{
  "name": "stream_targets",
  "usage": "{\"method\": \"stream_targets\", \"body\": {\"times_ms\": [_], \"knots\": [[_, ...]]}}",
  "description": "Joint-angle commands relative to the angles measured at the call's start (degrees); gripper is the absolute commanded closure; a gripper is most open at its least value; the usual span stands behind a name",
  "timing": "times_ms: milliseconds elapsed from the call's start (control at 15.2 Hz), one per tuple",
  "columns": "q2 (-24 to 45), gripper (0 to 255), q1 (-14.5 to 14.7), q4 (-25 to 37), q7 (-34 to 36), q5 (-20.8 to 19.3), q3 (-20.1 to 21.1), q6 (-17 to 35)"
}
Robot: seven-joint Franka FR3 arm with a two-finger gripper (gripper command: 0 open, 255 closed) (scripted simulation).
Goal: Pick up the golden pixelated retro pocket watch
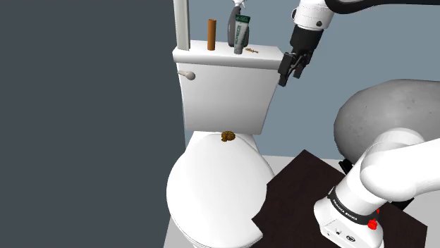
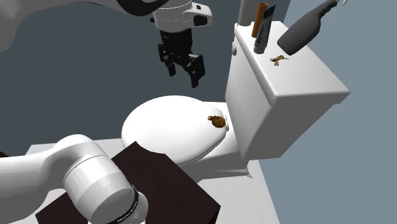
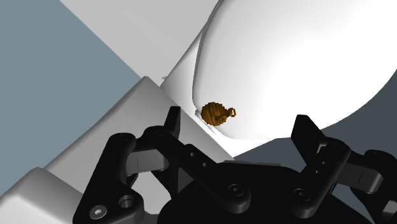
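The arm (image 1: 395, 180) rises from the stand (image 1: 300, 180) at the lower right of the shoulder view and leaves the frame at the right edge. It comes back at the upper right with the gripper (image 1: 291, 72) pointing down and a little to the left, in the air near the right corner of the tank (image 1: 225, 95). In the second exterior view the gripper (image 2: 184, 73) hangs in the upper middle, above the closed toilet lid (image 2: 165, 127) and touching nothing. The two fingers (image 3: 172, 122) stand well apart, with nothing between them.

On the flat top of the tank (image 2: 286, 76) stand a brown cylinder (image 1: 211, 35) and a green and white tube (image 1: 242, 34). A small brown piece (image 1: 251, 51) lies beside them.

The pocket watch (image 1: 228, 136) lies on the toilet lid (image 1: 211, 190), at its back edge just in front of the tank, in the middle of the shoulder view. In the second exterior view the pocket watch (image 2: 217, 121) is right of the centre, close to the tank's base. In the wrist view the pocket watch (image 3: 216, 113) is beyond the gripper (image 3: 238, 127), nearer to one finger. Its small loop sticks out of the round body toward the farther finger, so its long axis runs roughly along the line between the fingers.
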Motion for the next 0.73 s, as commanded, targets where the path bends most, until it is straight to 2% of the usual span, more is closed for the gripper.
{"method": "stream_targets", "body": {"times_ms": [0,660], "knots": [[0.0,0,0.0,0.0,0.0,0.0,0.0,0.0],[13.8,0,0.6,-6.6,-1.3,-2.5,1.6,20.9]]}}
